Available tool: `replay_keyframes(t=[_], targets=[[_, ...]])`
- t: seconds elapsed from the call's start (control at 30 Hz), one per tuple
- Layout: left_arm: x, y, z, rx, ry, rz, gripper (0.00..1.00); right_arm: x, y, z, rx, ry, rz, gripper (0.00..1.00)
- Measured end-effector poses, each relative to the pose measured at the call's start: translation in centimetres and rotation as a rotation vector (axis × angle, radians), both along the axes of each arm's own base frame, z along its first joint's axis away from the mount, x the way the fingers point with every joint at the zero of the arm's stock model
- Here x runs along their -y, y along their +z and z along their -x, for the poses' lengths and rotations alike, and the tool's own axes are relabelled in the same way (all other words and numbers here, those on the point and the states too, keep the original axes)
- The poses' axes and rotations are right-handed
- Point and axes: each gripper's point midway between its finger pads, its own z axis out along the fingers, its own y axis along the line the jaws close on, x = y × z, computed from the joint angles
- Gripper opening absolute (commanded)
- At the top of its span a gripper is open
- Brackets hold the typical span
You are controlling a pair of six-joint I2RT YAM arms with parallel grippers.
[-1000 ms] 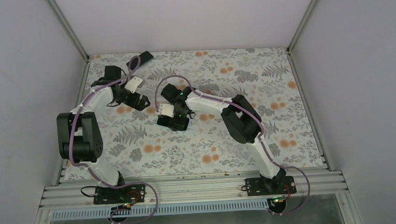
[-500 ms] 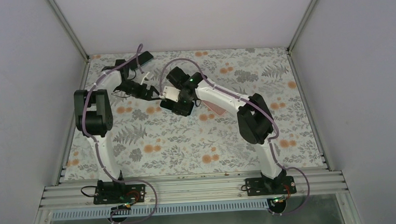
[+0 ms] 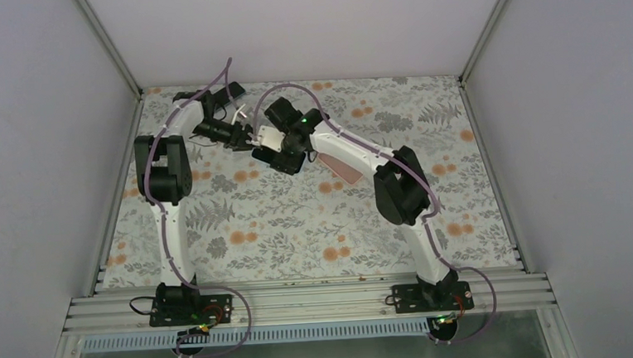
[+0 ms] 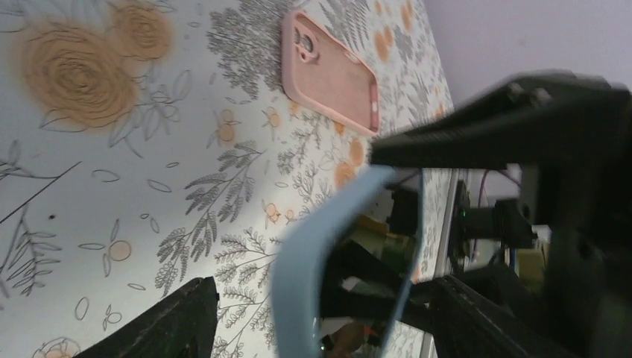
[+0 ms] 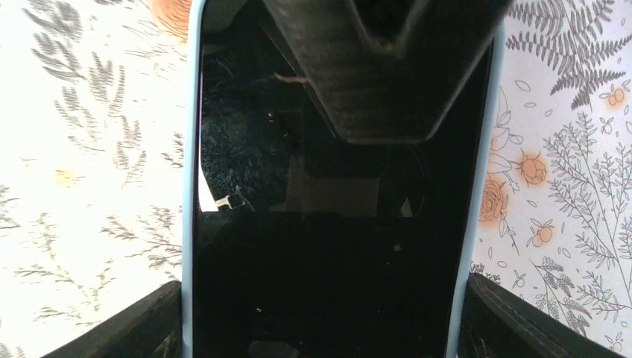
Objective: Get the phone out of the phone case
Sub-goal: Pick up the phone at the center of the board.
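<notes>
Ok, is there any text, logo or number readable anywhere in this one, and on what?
No text can be read in any view.
On the phone screen: dark, reflections only.
On the blue case: blurred, no marking shows.
On the pink case: plain, no logo visible.
On the tablecloth: flower print only.

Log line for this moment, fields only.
right gripper: shut on blue-cased phone | left gripper: open, straddling its edge | pink case: flat on table | phone: not yet out
</notes>
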Motion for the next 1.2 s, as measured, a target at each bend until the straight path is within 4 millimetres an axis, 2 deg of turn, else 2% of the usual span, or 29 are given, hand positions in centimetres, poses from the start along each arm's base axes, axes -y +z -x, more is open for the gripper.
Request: replay_keyframes(t=[0.17, 0.27, 0.53, 0.6, 0.67, 0.7, 0.73, 0.77, 0.8, 0.87, 0.93, 1.03, 1.1, 1.2], targets=[[0.3, 0.2, 0.7, -0.026, -0.020, 0.031, 0.42, 0.5, -1.5, -1.2, -0.007, -0.021, 0.014, 0.33], [0.3, 0.3, 0.7, -0.025, -0.023, 0.037, 0.31, 0.6, -1.7, -1.6, -0.005, -0.023, 0.013, 0.33], [0.6, 0.6, -0.3, -0.005, -0.026, 0.039, 0.30, -0.2, 0.0, -2.7, 0.033, -0.024, -0.022, 0.33], [0.9, 0.5, -0.3, -0.009, -0.031, 0.038, 0.24, -0.3, 0.2, -2.8, 0.037, -0.024, -0.026, 0.33], [1.2, 0.5, -0.3, -0.011, -0.037, 0.039, 0.13, -0.3, 0.2, -2.8, 0.038, -0.025, -0.025, 0.34], [1.3, 0.5, -0.2, -0.021, -0.035, 0.040, 0.07, -0.2, 0.2, -2.8, 0.037, -0.026, -0.020, 0.37], [1.5, 0.8, -0.1, -0.037, -0.032, 0.060, 0.04, -0.1, 0.0, -2.8, 0.035, -0.027, -0.016, 0.47], [1.7, 1.1, 0.1, -0.059, -0.028, 0.065, 0.02, -0.1, -0.1, -2.9, 0.037, -0.030, -0.013, 0.65], [1.7, 1.2, 0.1, -0.063, -0.026, 0.064, 0.02, 0.0, -0.2, -2.9, 0.038, -0.033, -0.009, 0.75], [1.7, 1.2, 0.2, -0.073, -0.023, 0.063, 0.02, 0.0, -0.2, -2.9, 0.038, -0.034, -0.007, 0.87], [1.6, 1.2, 0.3, -0.068, -0.027, 0.057, 0.02, 0.1, -0.2, -3.0, 0.032, -0.030, -0.013, 0.95], [1.3, 0.7, 0.3, 0.005, -0.065, 0.000, 0.02, 0.6, 0.6, -2.1, -0.034, 0.007, -0.070, 1.00], [1.1, 0.6, 0.2, 0.070, -0.095, -0.043, 0.02, 1.5, 2.1, -1.2, -0.087, 0.040, -0.130, 1.00], [0.9, 1.7, 0.3, 0.188, -0.148, -0.095, 0.02, 4.6, 5.4, -0.9, -0.134, 0.059, -0.231, 1.00]])
